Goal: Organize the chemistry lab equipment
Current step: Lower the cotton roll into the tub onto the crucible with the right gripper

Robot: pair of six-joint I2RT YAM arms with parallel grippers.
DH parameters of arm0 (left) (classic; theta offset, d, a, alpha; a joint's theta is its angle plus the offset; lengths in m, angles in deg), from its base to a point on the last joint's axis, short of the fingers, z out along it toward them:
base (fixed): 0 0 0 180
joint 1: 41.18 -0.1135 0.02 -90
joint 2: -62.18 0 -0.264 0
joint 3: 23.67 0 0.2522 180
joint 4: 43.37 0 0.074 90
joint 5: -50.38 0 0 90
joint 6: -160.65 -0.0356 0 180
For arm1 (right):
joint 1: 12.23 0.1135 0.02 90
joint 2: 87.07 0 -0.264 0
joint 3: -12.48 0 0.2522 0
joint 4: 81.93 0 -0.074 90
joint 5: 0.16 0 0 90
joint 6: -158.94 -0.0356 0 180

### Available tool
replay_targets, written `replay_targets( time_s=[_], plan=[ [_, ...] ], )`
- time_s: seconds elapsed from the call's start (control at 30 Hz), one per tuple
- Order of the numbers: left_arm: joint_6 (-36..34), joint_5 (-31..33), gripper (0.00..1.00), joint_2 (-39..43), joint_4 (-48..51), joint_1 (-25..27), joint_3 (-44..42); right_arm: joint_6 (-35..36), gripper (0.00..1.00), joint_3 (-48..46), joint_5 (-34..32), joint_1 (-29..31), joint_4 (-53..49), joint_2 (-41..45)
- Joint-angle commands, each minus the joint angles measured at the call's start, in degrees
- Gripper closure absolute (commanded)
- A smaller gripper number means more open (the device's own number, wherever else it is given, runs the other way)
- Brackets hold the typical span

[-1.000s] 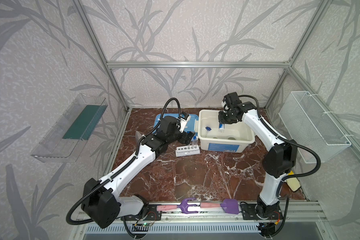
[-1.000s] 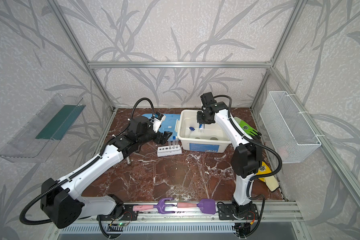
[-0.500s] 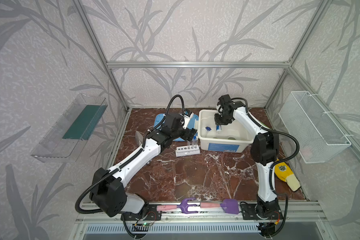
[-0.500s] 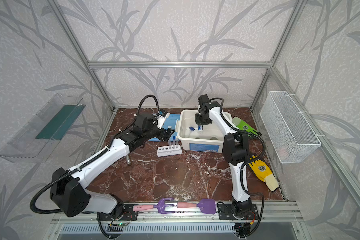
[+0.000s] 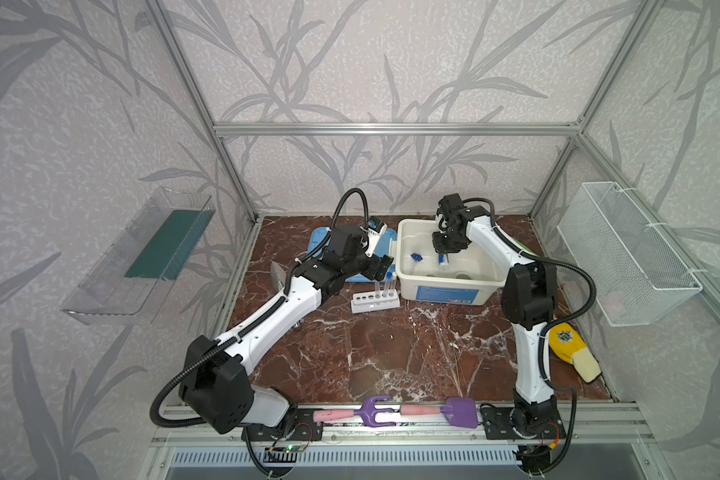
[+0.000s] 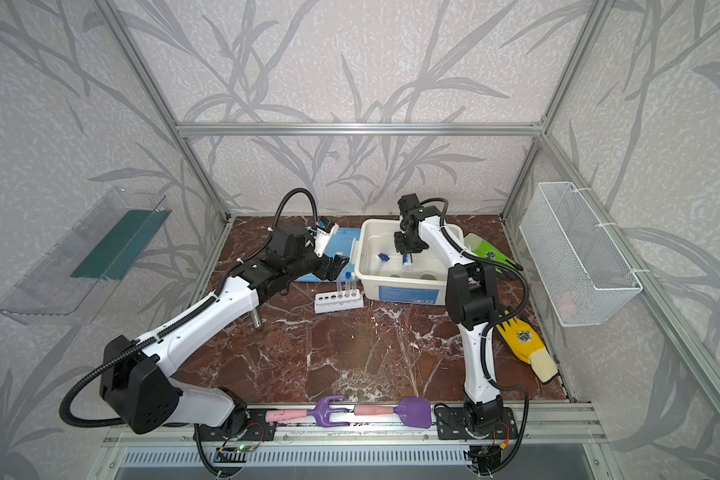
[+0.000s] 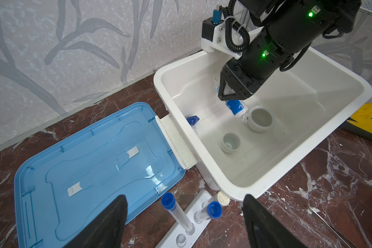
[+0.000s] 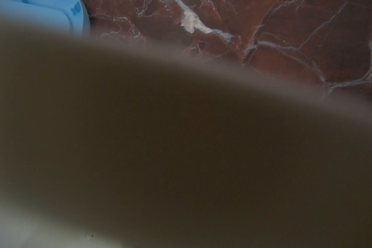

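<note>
Right gripper pinches bottle by one end, tilted, inside bin, free end just beside bowl.
Risk: bottle pivots in the pinch, slips, knocks bowl.
Left gripper spread above rack; descending off-centre could topple tubes.
</note>
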Motion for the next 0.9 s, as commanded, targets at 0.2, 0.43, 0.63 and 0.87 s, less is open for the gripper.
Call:
replay_targets(
  time_s=[0.2,0.43,0.63,0.87],
  plan=[
    [0.0,0.2,0.16,-0.4,-0.3,0.2,0.5,0.4,0.73,-6.1,-2.5,-1.2,-1.5,2.0],
    [0.0,0.1,0.17,-0.3,-0.8,0.2,0.3,1.0,0.73,-9.1,-2.9,-1.5,1.4,6.2],
    [0.1,0.5,0.17,0.9,-1.3,0.2,-0.8,1.5,0.73,-11.4,-3.4,-1.5,2.8,11.1],
    [0.6,0.2,0.17,1.5,-2.4,0.2,-2.4,0.3,0.73,-19.3,-2.9,-1.3,4.6,17.4]
  ],
)
